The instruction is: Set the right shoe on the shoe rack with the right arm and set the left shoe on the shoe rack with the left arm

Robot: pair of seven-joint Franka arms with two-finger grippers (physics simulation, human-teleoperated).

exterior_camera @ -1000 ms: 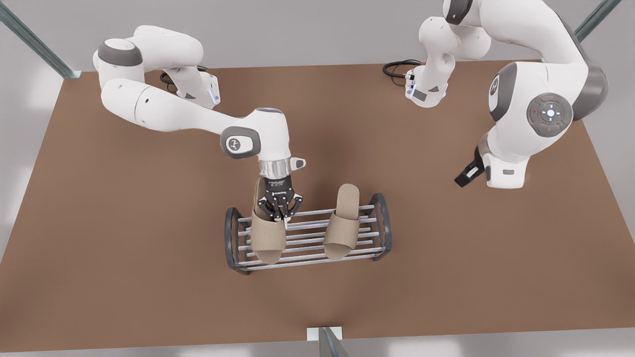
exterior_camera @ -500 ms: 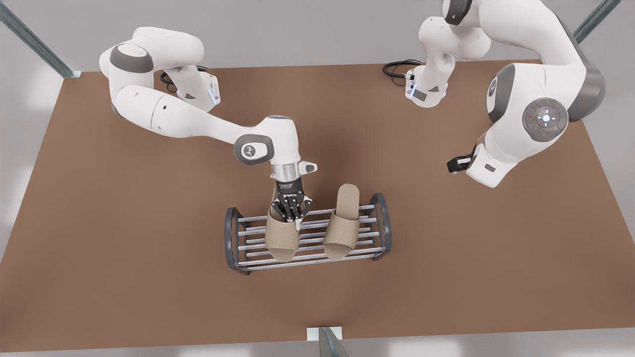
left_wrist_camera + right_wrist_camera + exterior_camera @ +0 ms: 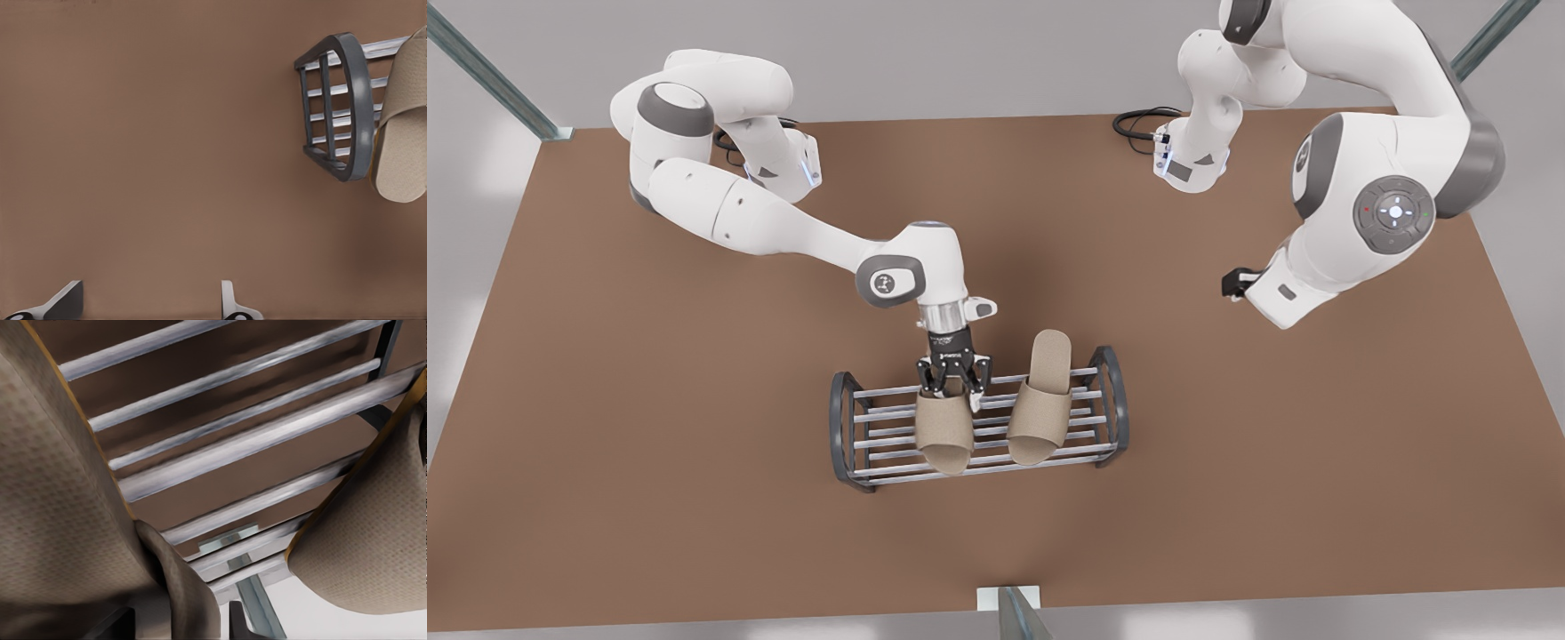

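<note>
At the near edge of the brown table (image 3: 649,444) a pale metal post (image 3: 1009,609) stands at the middle, and just beyond it, on the near half of the table, sits the shoe rack (image 3: 840,427), its two dark grey arched end frames joined by pale silver bars. Two beige open-toed slippers lie across those bars side by side, toes toward the near edge and apart from each other. The left slipper (image 3: 1042,400) lies toward the front view's right end of the rack with its heel past the far bar and nothing touching it. The right slipper (image 3: 944,431) lies on the front view's left half of the rack. The right gripper (image 3: 951,391) comes down on it from above, and its fingers stand open around the far edge of the strap. In the right wrist view the rack's bars (image 3: 253,440) run close underneath, the released right slipper (image 3: 53,507) is on one side and the left slipper (image 3: 360,547) on the other, and the strap's edge sits loose between the two dark fingertips (image 3: 243,620). Farther off, toward the front view's right, the left gripper (image 3: 1232,284) hangs above the bare table, well apart from the rack. In the left wrist view its fingers (image 3: 63,300) are spread wide with nothing between them, and one end frame of the rack (image 3: 357,107) and the left slipper (image 3: 403,133) lie beyond. A black cable (image 3: 1138,120) loops at the far edge.
</note>
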